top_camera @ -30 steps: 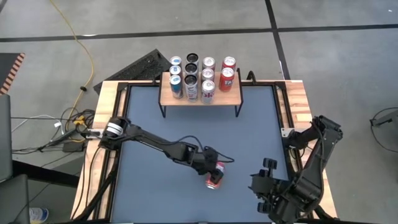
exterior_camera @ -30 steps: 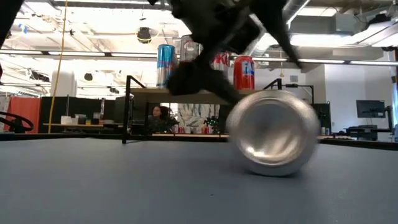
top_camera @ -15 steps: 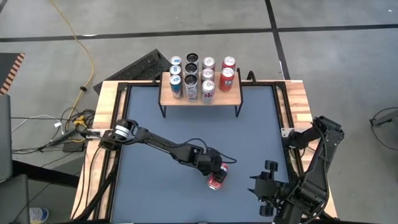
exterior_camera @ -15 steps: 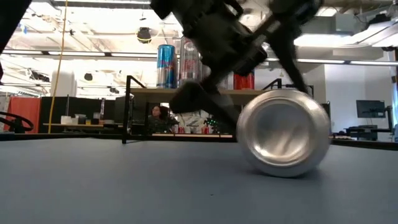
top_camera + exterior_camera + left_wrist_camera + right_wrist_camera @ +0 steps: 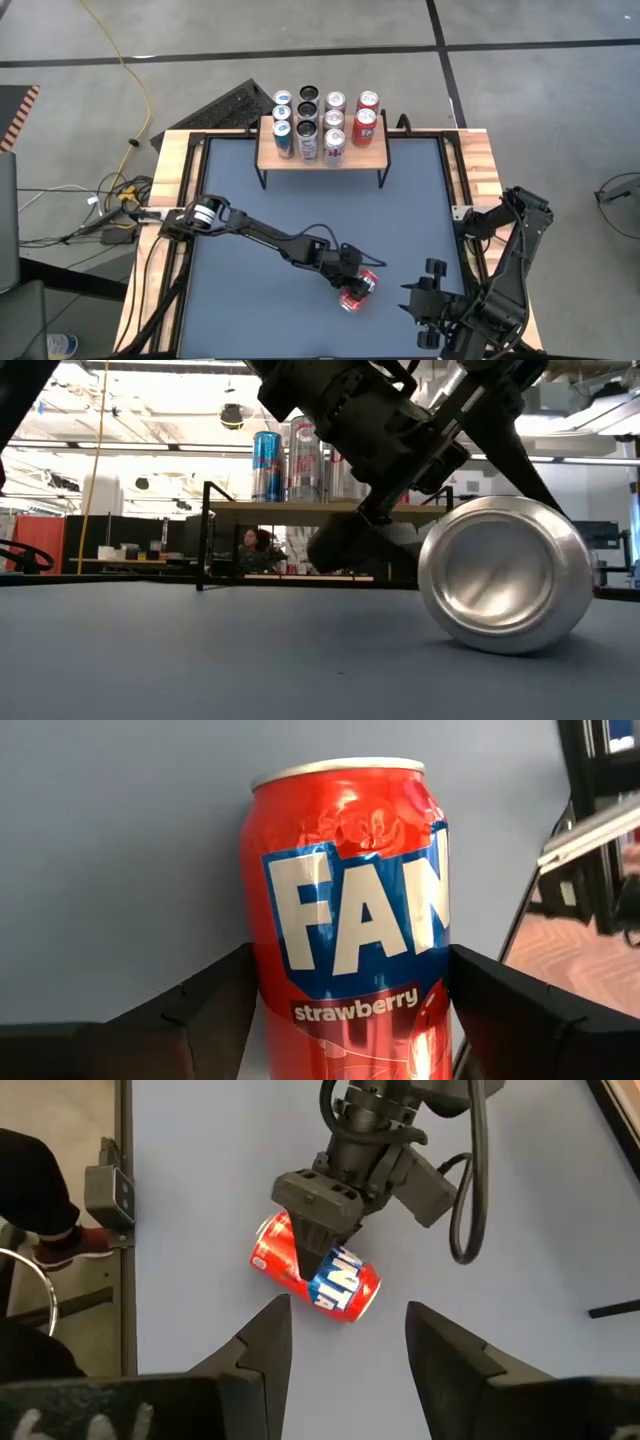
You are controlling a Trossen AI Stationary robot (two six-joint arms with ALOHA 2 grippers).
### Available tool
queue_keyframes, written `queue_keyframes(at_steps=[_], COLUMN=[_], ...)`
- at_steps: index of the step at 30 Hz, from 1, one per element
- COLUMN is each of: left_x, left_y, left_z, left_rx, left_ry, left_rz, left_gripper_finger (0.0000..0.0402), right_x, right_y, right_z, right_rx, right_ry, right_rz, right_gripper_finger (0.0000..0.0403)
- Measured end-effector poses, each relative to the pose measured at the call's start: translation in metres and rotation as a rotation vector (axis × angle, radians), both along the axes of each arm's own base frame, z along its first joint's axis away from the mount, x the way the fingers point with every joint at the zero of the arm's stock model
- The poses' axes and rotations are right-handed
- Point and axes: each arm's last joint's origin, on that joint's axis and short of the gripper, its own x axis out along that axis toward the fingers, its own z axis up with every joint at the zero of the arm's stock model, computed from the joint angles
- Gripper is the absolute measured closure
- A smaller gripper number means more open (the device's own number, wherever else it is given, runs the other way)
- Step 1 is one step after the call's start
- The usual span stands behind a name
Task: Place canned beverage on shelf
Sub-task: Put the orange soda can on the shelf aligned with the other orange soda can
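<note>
A red strawberry Fanta can [image 5: 356,291] lies on its side on the blue-grey surface [image 5: 250,190], in the near half and a little right of centre, well apart from the shelf. In the low view its silver bottom end [image 5: 503,576] faces the camera and its side rests on the surface.

The left hand [image 5: 350,281] is down over the can. In the left wrist view its two dark fingers [image 5: 215,1003] stand one on each side of the can's body, right against it or nearly so; whether they already press on it cannot be told. The right wrist view shows the same: the left hand straddles the middle of the lying can, with its arm reaching in from the surface's left edge.

The shelf [image 5: 322,158] stands at the far edge of the surface, a light wooden top on thin black legs. On it stand upright cans [image 5: 322,122] in rows: blue ones at the left, silver and dark ones in the middle, red ones at the right. In the low view the shelf shows behind the arm with a blue can and a silver can on it.

The right hand [image 5: 432,296] waits near the surface's near right corner, just right of the can and not touching it. Its fingers [image 5: 262,1342] are spread apart with nothing between them.
</note>
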Motion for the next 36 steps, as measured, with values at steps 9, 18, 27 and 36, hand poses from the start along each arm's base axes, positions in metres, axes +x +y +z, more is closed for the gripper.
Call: queue_keyframes(at_steps=[9, 18, 27, 36], left_x=[0.0, -0.008, -0.058, -0.131], left_y=[-0.007, -0.023, -0.016, -0.001], left_z=[0.009, 0.028, 0.051, 0.014], left_rx=[0.206, 0.47, 0.708, 1.115], left_ry=[-0.137, -0.28, -0.645, -0.829], left_rz=[-0.101, -0.125, 0.064, 0.358], left_gripper_finger=[0.0133, 0.0132, 0.0131, 0.0131], right_x=[0.005, -0.011, -0.035, -0.021], right_y=[0.02, 0.047, 0.052, 0.045], right_z=[-0.025, -0.052, -0.045, -0.044], right_rx=[-0.089, -0.155, -0.02, -0.037], right_ry=[0.017, -0.125, -0.215, -0.289], right_rz=[0.015, -0.05, -0.144, -0.184], right_gripper_finger=[0.023, 0.023, 0.023, 0.023])
